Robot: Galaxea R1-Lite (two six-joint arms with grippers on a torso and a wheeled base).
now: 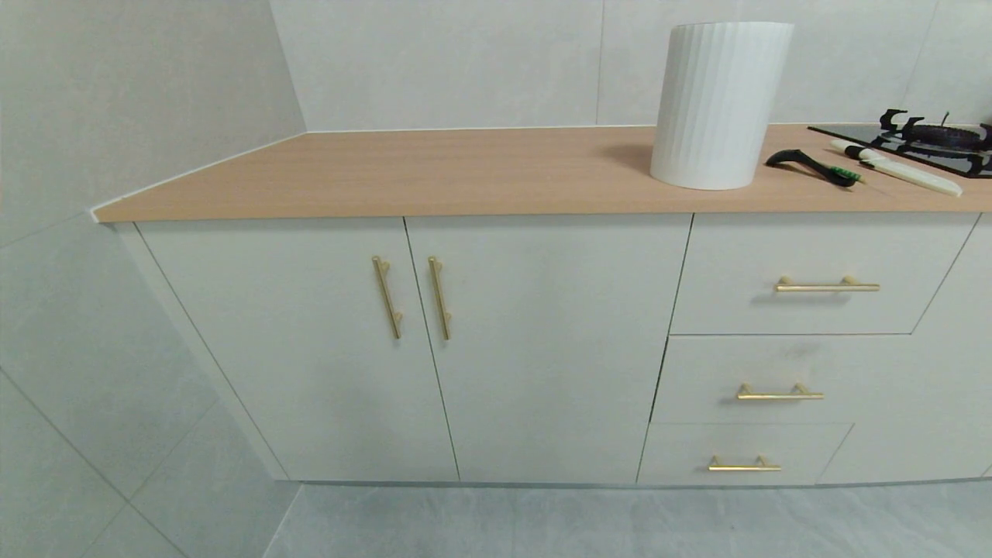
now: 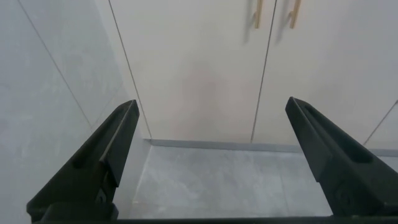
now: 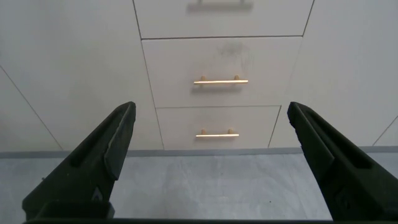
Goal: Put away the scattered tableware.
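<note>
On the wooden countertop (image 1: 434, 170) at the right lie a black-handled utensil with a green tip (image 1: 818, 167) and a white-bladed knife (image 1: 899, 168). A tall ribbed white container (image 1: 717, 105) stands beside them. My left gripper (image 2: 211, 121) hangs low before the two cabinet doors (image 2: 205, 68), open and holding nothing. My right gripper (image 3: 211, 127) is also open and bare, low in front of the drawers (image 3: 221, 71).
A black stove grate (image 1: 942, 136) sits on a hob at the far right of the counter. The cabinet has two doors with gold handles (image 1: 411, 298) and three drawers with gold handles (image 1: 827, 286). A tiled wall closes the left side; grey floor lies below.
</note>
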